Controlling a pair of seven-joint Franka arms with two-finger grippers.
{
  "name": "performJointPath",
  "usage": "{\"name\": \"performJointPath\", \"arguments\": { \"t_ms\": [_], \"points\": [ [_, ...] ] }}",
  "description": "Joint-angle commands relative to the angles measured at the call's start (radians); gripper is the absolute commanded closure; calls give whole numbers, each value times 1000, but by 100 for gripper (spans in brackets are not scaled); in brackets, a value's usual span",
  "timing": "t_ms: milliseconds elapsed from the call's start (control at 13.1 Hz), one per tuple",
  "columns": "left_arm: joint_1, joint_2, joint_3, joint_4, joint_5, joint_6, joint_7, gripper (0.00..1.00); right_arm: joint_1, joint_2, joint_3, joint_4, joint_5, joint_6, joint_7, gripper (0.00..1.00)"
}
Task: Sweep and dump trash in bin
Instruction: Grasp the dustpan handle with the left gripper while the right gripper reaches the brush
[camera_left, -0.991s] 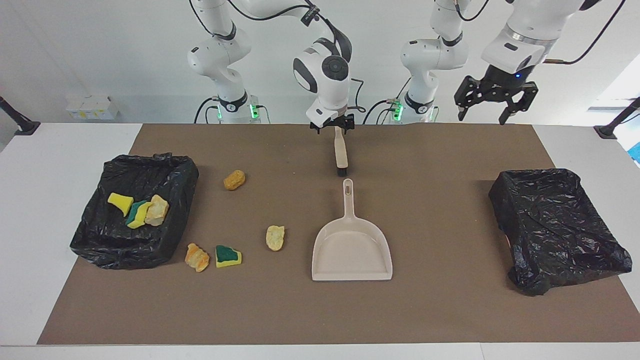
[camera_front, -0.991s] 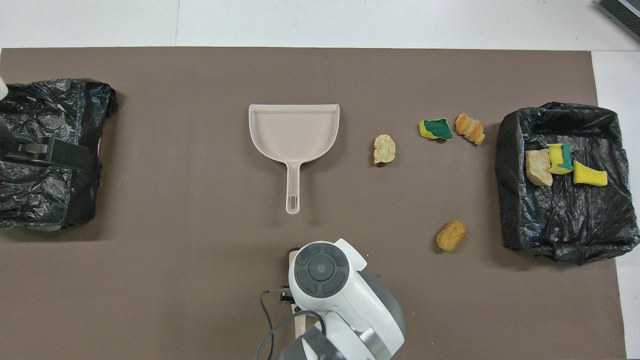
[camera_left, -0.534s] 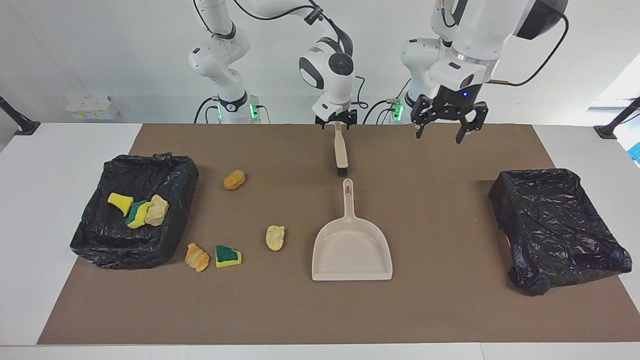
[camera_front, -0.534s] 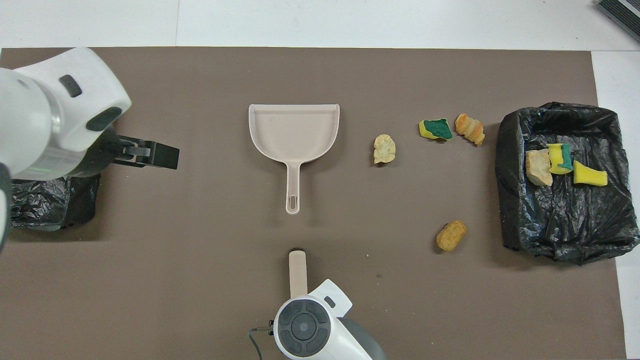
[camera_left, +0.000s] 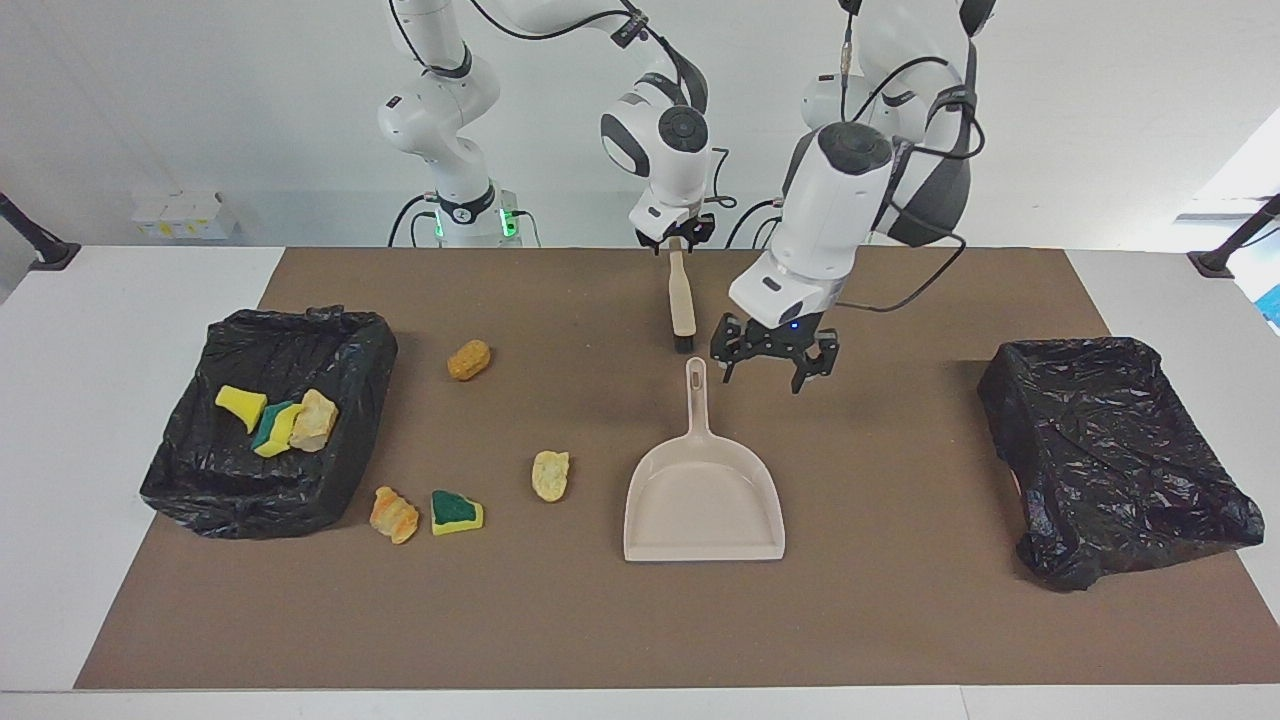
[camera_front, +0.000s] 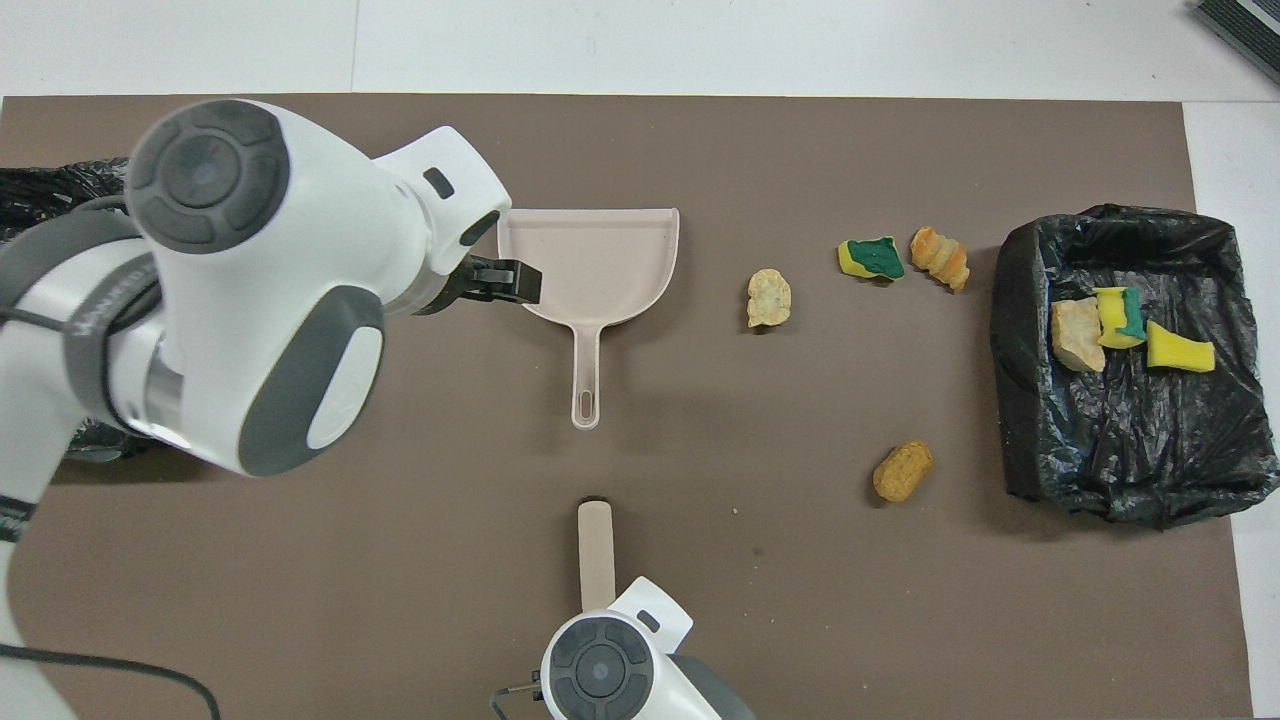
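Left claw open mid-frame, just beside dustpan handle pointing at robots; right claw at brush end upper centre, grip unclear; four trash scraps loose toward right arm's end.

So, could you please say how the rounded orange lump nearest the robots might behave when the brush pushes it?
The rounded orange lump looks stubby and cylinder-like, so it may roll. It seems small and probably light, so it could skid ahead.
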Motion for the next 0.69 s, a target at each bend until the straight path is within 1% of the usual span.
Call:
{"name": "performJointPath", "arguments": {
  "t_ms": [0,76,152,305,381,457,610],
  "points": [
    [-35,3,14,-71,7,86,-21,0,-3,-24,-1,-23,31,3,-38,69],
    [-36,18,14,-77,7,105,-22,0,-3,-24,-3,-21,31,-3,-41,87],
    [-53,22,14,-92,6,132,-24,0,-9,-21,-3,-12,31,-32,-30,100],
    [-56,25,13,-160,7,186,-23,0,-44,-39,-9,0,31,-101,-30,100],
    [-67,20,14,-189,6,221,-24,0,-71,-65,-9,2,31,-133,-44,100],
    [-69,20,14,-195,6,232,-24,0,-87,-91,-12,2,30,-179,-41,100],
    [-69,22,13,-195,6,243,-27,0,-160,-148,-14,0,9,-285,-45,100]
  ]
}}
